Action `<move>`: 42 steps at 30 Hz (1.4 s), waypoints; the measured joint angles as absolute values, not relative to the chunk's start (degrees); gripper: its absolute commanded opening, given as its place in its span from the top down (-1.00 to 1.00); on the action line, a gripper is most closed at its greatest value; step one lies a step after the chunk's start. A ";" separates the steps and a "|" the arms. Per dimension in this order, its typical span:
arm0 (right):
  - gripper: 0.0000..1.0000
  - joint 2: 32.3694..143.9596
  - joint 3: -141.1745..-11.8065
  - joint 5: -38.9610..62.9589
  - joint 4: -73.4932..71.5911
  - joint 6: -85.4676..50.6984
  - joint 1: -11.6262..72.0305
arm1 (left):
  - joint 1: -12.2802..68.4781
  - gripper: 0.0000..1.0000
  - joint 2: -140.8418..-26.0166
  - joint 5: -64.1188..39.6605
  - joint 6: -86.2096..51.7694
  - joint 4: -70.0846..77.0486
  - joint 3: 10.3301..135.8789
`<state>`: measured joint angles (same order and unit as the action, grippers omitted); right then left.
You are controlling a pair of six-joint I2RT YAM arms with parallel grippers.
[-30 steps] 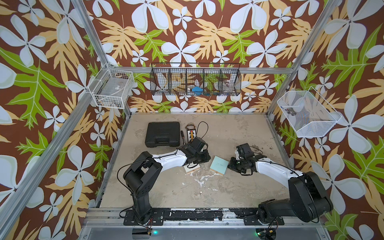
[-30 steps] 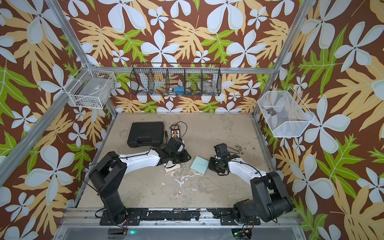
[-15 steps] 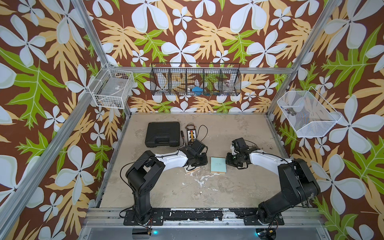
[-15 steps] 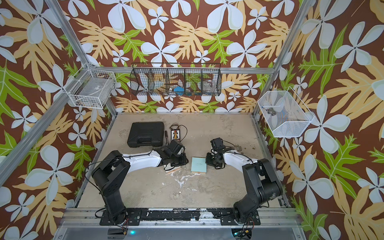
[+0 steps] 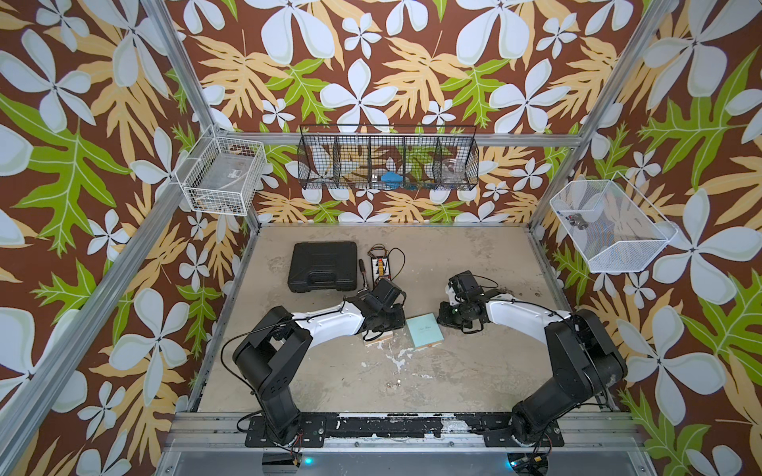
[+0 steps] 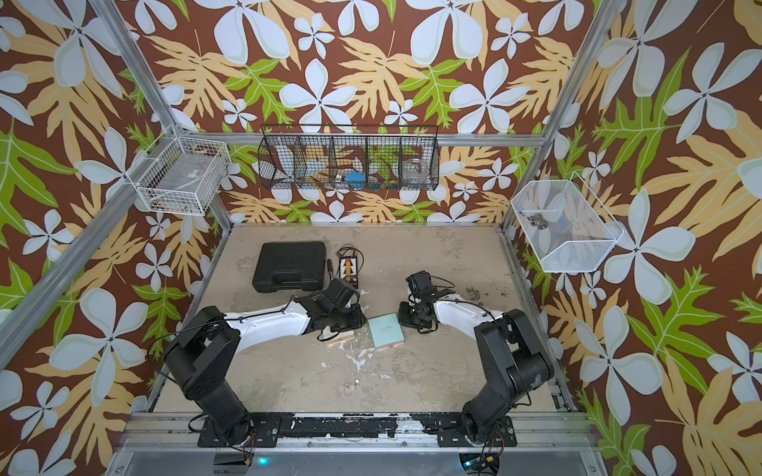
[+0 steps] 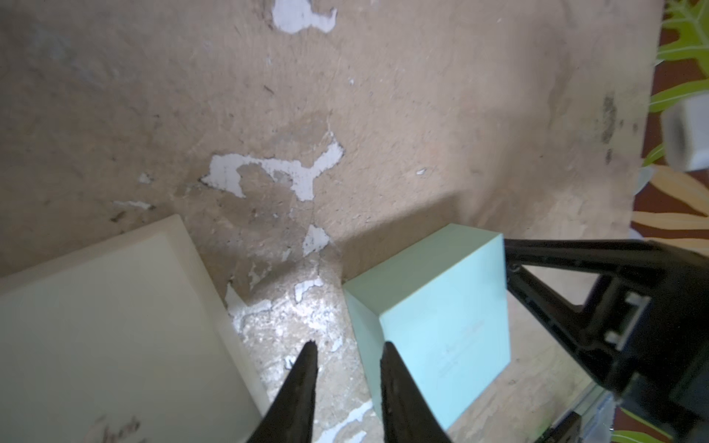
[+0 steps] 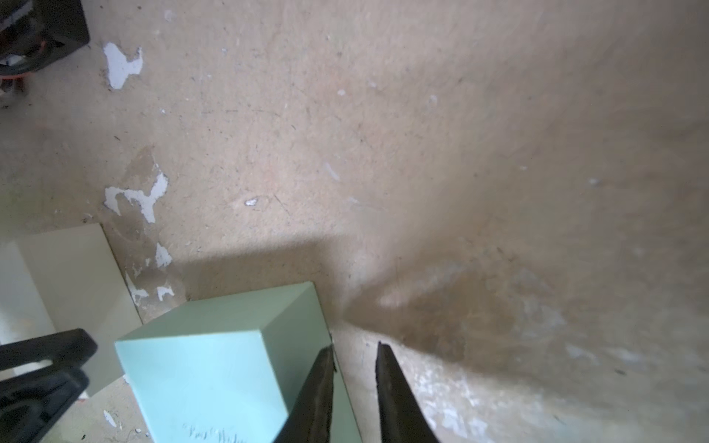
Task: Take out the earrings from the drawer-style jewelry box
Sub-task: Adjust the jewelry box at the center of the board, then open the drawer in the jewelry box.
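Twin white-and-black arms.
The left arm (image 5: 330, 323) and right arm (image 5: 519, 315) each pair a glossy white forearm shell with chunky matte-black joint housings; thin black cables loop alongside, a small light glows below each base, and the jaws taper to slim black points.

The white-and-black left arm (image 5: 325, 323) and the matching white-and-black right arm (image 5: 519, 315) both stretch low and inward, elbows out, wrists bent down and facing each other. The black, pointed-fingered left gripper (image 7: 349, 345) has its jaws a narrow gap apart, apparently holding nothing. The identical black right gripper (image 8: 355, 347) likewise stands slightly parted and empty.
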<state>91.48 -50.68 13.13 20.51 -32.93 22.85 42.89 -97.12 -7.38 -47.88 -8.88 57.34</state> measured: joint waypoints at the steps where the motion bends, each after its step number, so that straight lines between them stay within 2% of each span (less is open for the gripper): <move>1: 0.51 89.73 -50.37 11.79 21.02 -32.67 22.87 | 42.89 0.23 -96.16 -7.40 -48.47 -8.91 57.30; 6: 0.50 79.90 -46.87 7.20 23.86 -31.27 24.77 | 43.31 0.20 -92.12 -9.06 -54.63 -7.79 54.22; 12: 0.43 71.57 -39.24 5.02 27.79 -33.54 35.42 | 45.52 0.10 -91.29 -12.43 -61.41 -6.00 52.27; 16: 0.36 68.90 -34.74 4.45 27.83 -36.49 39.03 | 46.04 0.07 -93.06 -13.80 -63.35 -4.75 52.07; 28: 0.36 73.89 -33.63 5.17 18.94 -35.81 42.39 | 46.41 0.18 -96.99 -16.23 -65.93 -0.25 50.89; 42: 0.37 75.55 -29.76 4.60 8.54 -35.53 42.41 | 46.54 0.26 -99.22 -17.17 -66.28 3.92 49.45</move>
<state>75.55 -29.76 4.60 8.54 -35.53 42.41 46.54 -99.22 -17.17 -66.28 3.92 49.45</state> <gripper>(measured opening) 0.316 0.375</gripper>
